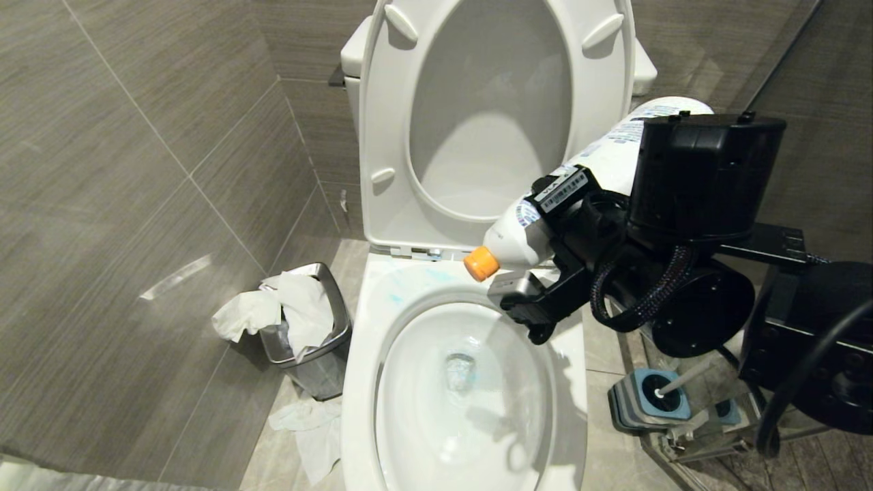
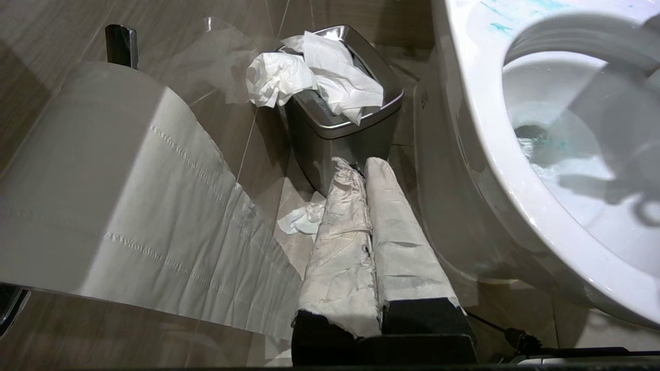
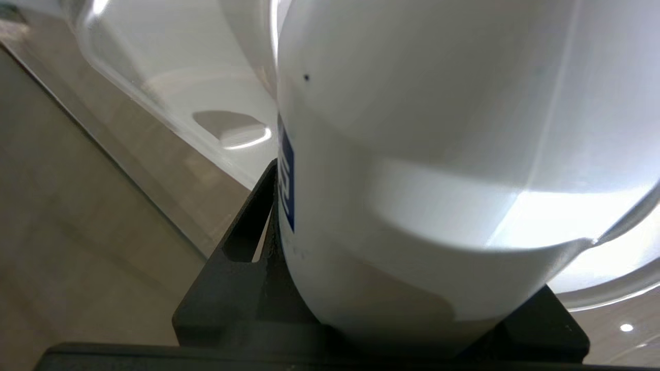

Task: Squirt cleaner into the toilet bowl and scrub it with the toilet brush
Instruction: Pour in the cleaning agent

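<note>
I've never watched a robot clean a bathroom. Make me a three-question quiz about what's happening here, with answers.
1. True or false: the right tool holds a white bottle tilted with its orange cap pointing down over the toilet bowl.
2. Where is the toilet brush? A) in the bowl B) standing in its holder on the floor C) in the left tool
3. Fill in: the steel bin is stuffed with crumpled white ____.

Key: 1 true; 2 B; 3 paper.
</note>
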### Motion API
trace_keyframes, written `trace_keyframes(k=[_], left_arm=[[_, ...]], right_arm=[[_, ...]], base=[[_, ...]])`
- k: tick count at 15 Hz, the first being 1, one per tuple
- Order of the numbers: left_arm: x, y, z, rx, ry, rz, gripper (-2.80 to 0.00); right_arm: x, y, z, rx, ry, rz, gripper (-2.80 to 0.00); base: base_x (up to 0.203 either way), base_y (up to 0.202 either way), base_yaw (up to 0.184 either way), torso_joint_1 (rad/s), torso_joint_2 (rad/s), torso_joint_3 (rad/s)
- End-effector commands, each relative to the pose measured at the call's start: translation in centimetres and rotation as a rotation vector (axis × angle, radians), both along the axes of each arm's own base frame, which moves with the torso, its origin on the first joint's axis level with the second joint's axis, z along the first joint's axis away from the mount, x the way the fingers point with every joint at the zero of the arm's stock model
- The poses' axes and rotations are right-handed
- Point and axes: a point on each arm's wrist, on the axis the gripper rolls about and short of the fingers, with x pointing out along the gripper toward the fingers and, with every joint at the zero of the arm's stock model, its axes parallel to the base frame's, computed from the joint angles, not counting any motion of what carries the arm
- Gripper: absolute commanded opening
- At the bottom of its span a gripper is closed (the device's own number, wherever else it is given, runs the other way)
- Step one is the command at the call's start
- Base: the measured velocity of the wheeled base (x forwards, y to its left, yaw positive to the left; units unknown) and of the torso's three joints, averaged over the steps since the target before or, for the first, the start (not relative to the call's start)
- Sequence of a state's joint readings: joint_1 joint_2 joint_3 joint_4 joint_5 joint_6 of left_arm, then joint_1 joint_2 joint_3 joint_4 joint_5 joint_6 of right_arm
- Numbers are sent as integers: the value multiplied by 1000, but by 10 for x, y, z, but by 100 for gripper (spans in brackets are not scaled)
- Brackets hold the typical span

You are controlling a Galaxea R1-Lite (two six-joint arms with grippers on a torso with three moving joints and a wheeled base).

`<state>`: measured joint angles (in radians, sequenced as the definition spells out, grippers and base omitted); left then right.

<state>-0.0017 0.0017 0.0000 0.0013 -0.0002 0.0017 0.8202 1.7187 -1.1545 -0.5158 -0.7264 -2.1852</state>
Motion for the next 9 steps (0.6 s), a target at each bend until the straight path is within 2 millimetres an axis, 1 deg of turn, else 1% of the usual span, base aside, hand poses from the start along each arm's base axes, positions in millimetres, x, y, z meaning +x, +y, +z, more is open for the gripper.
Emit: trace_keyframes(k=[1,5,9], left_arm=[[0,0,0,0,2,-1,-280],[0,0,0,0,2,0,-280],[0,0,0,0,2,0,-280]], right_arm=[[1,1,0,-18,-3,-3,-280],[1,2,2,-53,-12,-11,-280],[0,2,2,-53,-13,-7,-280]], base=[[0,0,0,0,0,0],[0,0,0,0,0,0],[0,0,0,0,0,0]])
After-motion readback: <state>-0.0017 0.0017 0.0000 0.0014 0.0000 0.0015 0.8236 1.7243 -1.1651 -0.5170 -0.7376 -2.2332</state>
